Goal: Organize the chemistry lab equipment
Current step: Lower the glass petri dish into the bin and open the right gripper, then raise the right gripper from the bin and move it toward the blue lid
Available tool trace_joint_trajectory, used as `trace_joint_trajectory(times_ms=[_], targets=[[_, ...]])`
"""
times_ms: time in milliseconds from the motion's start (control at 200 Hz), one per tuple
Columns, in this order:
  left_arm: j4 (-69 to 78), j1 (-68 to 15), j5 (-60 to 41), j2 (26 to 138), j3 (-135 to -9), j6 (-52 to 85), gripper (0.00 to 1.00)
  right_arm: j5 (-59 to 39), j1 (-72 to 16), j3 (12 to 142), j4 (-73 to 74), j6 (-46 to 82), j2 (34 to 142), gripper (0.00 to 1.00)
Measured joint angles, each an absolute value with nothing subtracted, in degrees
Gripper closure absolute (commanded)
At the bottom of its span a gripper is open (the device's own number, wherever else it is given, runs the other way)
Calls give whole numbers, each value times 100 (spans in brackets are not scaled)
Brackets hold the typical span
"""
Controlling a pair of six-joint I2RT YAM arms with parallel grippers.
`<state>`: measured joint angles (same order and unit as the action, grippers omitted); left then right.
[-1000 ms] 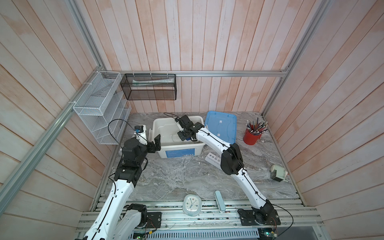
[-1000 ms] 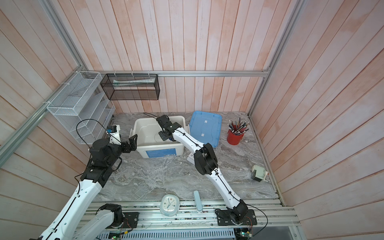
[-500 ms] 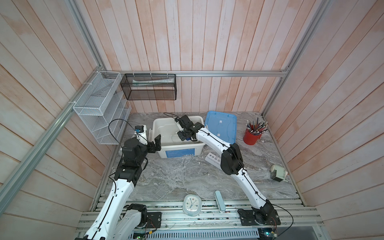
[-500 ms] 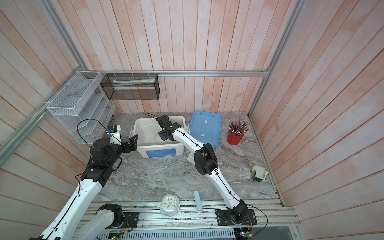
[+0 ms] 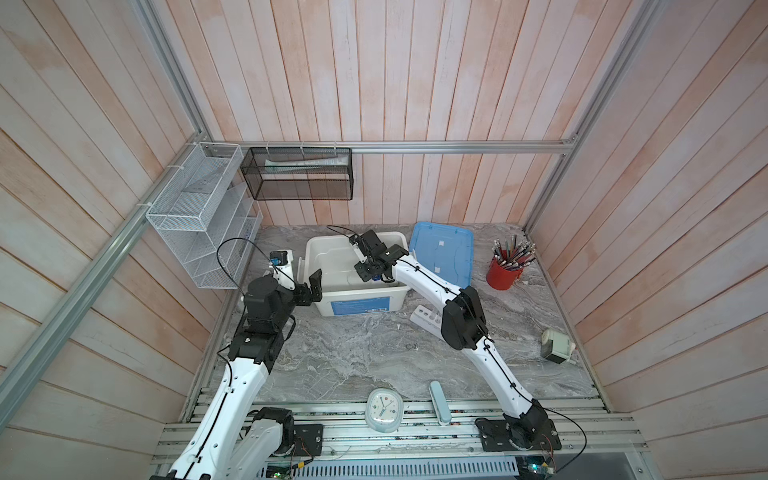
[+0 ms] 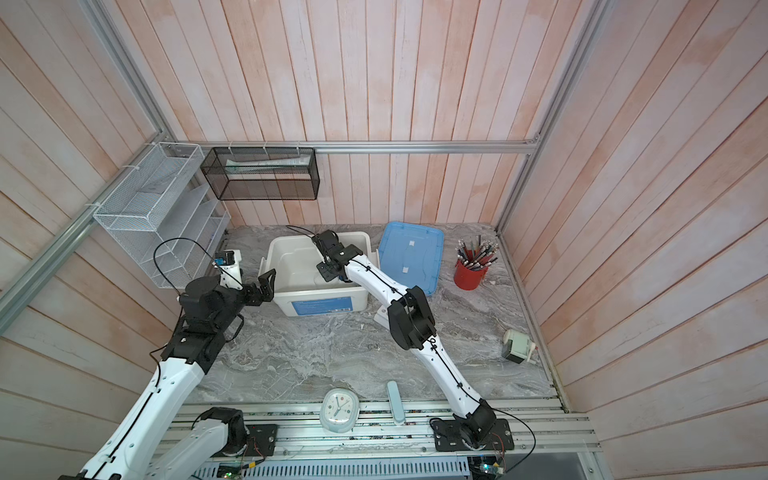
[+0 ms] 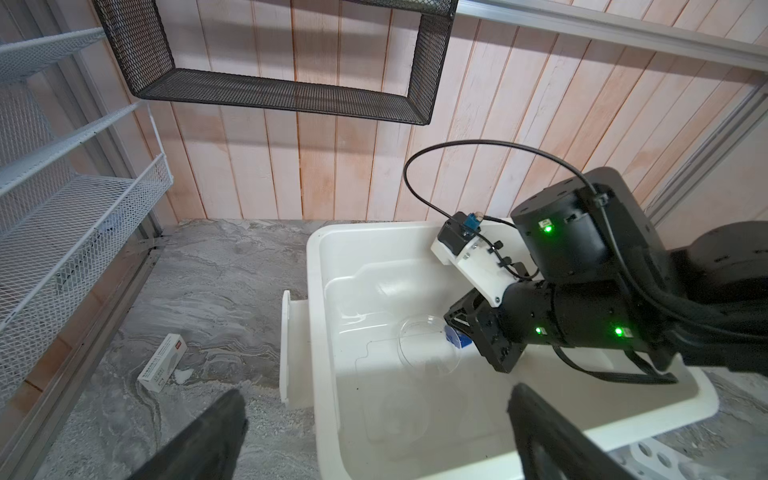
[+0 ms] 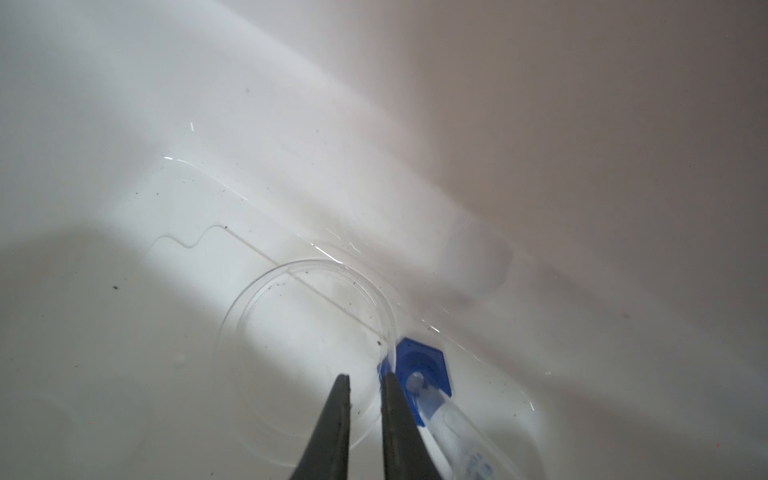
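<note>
Down inside the white bin (image 5: 360, 305), in both top views, the right claw (image 5: 368, 274) hangs low over the floor. Set against the top views from a second before, its arm shows no visible shift. The left claw (image 5: 313, 284) waits just outside the bin wall, jaws wide and empty. The rack (image 5: 426, 318) lies on the table outside the bin, back along the right claw's arm. A blue lid (image 5: 442, 257) lies flat beside the bin.

From the left wrist, the left claw (image 7: 376, 392) frames the bin between its wide jaws. Across from it, the clear dish (image 7: 424, 340) lies flat on the bin floor at the right claw's tips. The blue base of the vessel (image 7: 455, 338) shows just beside them.

From the right wrist, the right claw (image 8: 365, 378) has its jaws a narrow slit apart, with nothing pinched between them. The dish (image 8: 307, 328) lies directly beneath the tips. The vessel (image 8: 419, 365) lies on its side just beside one finger, its base at the dish's rim.

The only change seems to be in those jaws, which look freshly parted, as after a let-go. Dish and vessel then count as stowed. The rack is still to be brought in.
</note>
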<state>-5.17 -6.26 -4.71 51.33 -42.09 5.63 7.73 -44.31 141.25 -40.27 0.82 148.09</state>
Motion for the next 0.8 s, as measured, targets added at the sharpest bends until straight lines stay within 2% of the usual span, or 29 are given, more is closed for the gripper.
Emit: trace_joint_trajectory(times_ms=[345, 800], targets=[[-517, -626, -561, 5129, -4209, 585, 0, 779, -4456, 13992, -4066, 78, 14621, 79], [-515, -626, -572, 4925, -4209, 587, 0, 757, -4659, 13557, -4121, 34, 12947, 75]])
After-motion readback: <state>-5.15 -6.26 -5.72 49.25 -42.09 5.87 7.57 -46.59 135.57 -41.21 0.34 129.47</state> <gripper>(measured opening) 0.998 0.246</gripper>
